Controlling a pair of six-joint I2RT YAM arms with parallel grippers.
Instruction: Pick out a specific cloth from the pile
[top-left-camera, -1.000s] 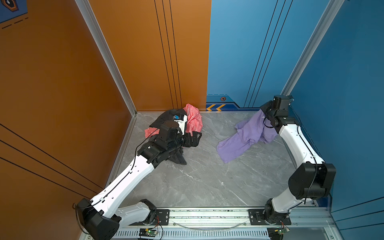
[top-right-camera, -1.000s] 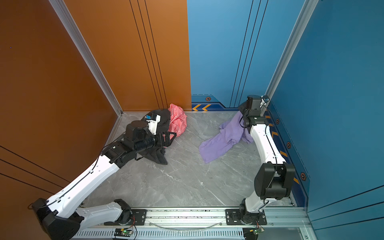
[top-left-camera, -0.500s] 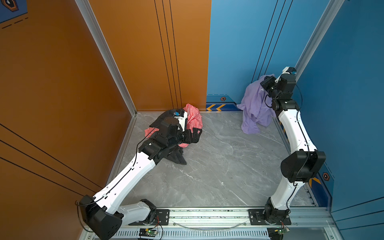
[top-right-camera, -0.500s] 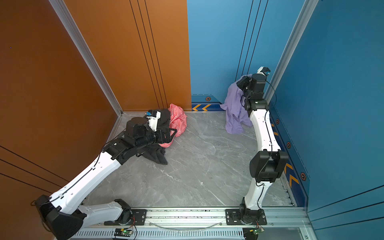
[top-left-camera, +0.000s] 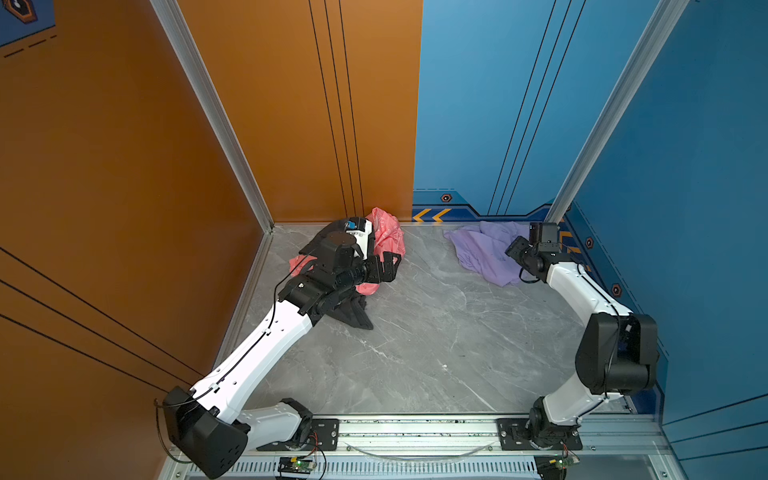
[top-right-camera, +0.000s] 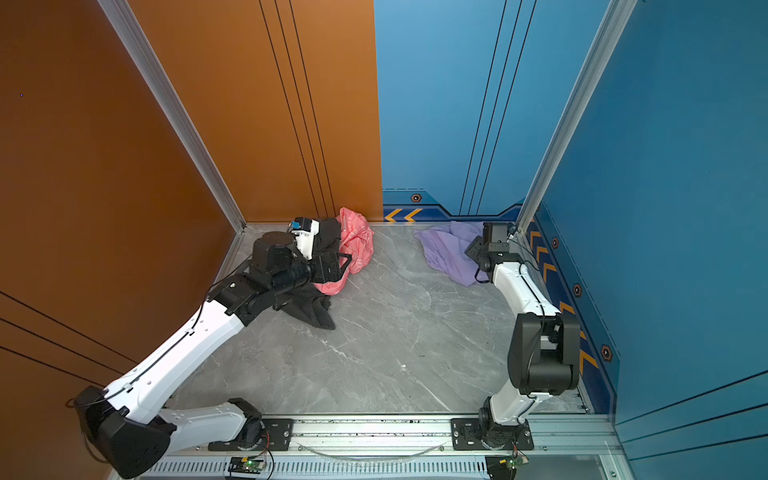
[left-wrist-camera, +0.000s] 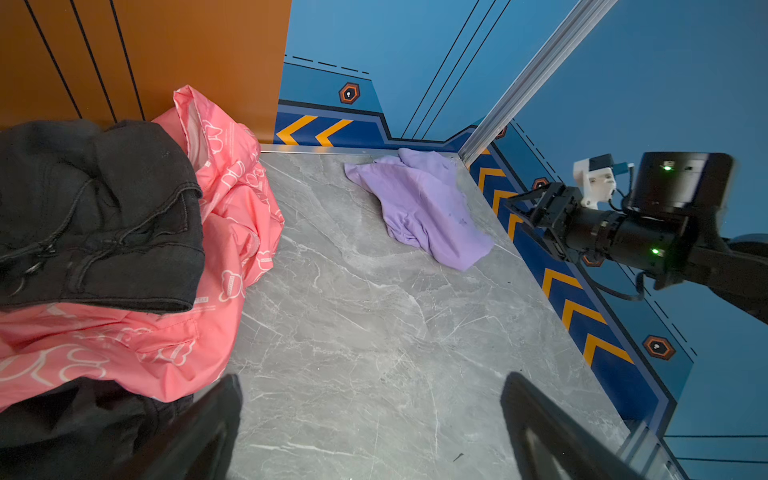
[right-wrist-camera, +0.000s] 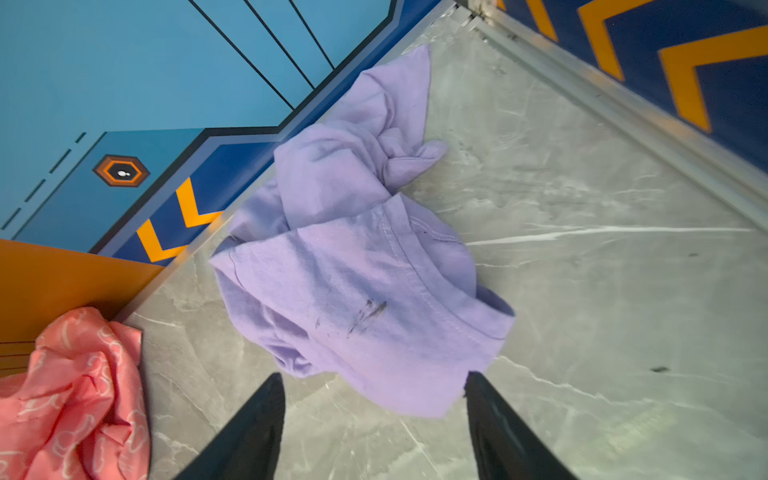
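Lavender cloth (right-wrist-camera: 353, 282) crumpled on table (top-left-camera: 415, 353), apart from pile (top-left-camera: 384, 241); left gripper (left-wrist-camera: 370, 432) and right gripper (right-wrist-camera: 374, 415) both empty, spread.

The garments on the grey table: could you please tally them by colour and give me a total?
Lavender: 1, the lavender T-shirt, lying apart near the right gripper.
Coral-pink with white pattern: 1, the coral-pink cloth, in the pile.
Dark grey: 1, the dark grey garment, draped over the coral-pink one.
Total: 3
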